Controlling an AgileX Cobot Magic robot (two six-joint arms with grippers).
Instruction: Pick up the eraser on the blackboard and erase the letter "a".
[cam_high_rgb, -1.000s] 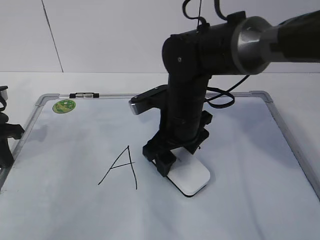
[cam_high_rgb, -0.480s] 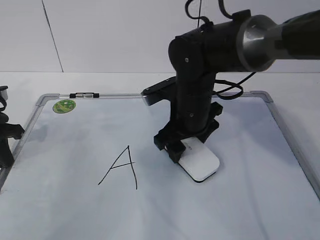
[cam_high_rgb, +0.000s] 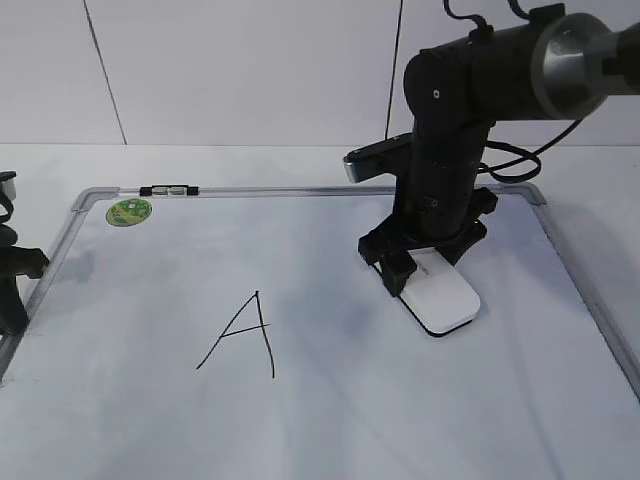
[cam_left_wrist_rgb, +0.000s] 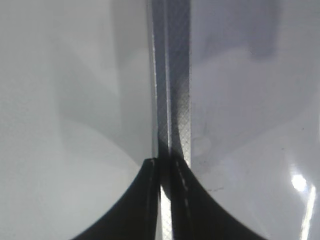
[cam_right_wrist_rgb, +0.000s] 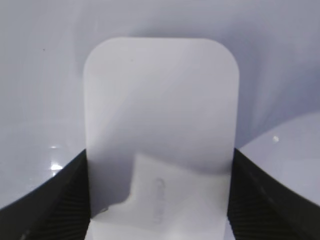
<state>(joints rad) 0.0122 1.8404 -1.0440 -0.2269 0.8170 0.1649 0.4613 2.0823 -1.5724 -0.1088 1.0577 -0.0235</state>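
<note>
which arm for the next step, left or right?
Right. The right gripper is shut on the eraser, flat on the blackboard. The left gripper sits closed at the board's left frame, holding nothing.

From my seat the only writing I can read is one hand-drawn capital "A" (cam_high_rgb: 240, 335), thin black strokes on the white surface of the blackboard (cam_high_rgb: 150, 420). It sits well apart from the right gripper (cam_high_rgb: 412, 272), off to its left in the exterior view and a little nearer the camera. In the board's far left corner, far from that gripper, I see a round green sticker (cam_high_rgb: 128, 211) with some pale print on it, too small for me to read. On the eraser (cam_right_wrist_rgb: 160, 135) held between the gripper's fingers (cam_right_wrist_rgb: 45, 210), the right wrist view shows a faint grey embossed mark (cam_right_wrist_rgb: 159, 200), which I cannot make out either.
</note>
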